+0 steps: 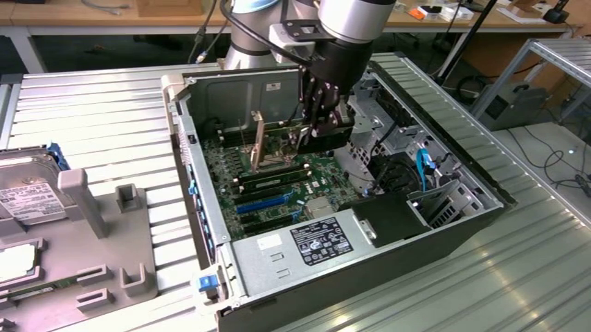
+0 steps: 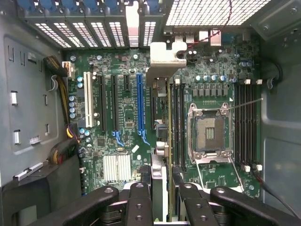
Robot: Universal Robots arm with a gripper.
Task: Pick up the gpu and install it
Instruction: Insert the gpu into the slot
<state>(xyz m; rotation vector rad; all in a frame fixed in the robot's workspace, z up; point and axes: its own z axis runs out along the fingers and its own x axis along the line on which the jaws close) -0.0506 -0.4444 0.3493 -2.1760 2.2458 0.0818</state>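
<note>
The gpu (image 2: 162,141) shows edge-on in the wrist view as a thin card running from my fingers to its silver bracket (image 2: 164,59) near the case's rear slot openings. My gripper (image 2: 160,186) is shut on it, one finger (image 2: 138,202) on each side. The card stands upright over the motherboard, between the long blue slot (image 2: 139,101) and the memory slots; whether it touches a slot I cannot tell. In the exterior view my gripper (image 1: 319,135) reaches down into the open computer case (image 1: 480,207), with the gpu (image 1: 259,142) as a thin brownish strip on its left.
A CPU socket (image 2: 209,132) and memory sticks (image 2: 178,122) lie close beside the card. The power supply (image 1: 314,242) fills the case's near end, and drive cages with a blue cable (image 1: 425,166) crowd the exterior view's right. A hard drive (image 1: 23,194) rests on the grey tray (image 1: 111,242) outside.
</note>
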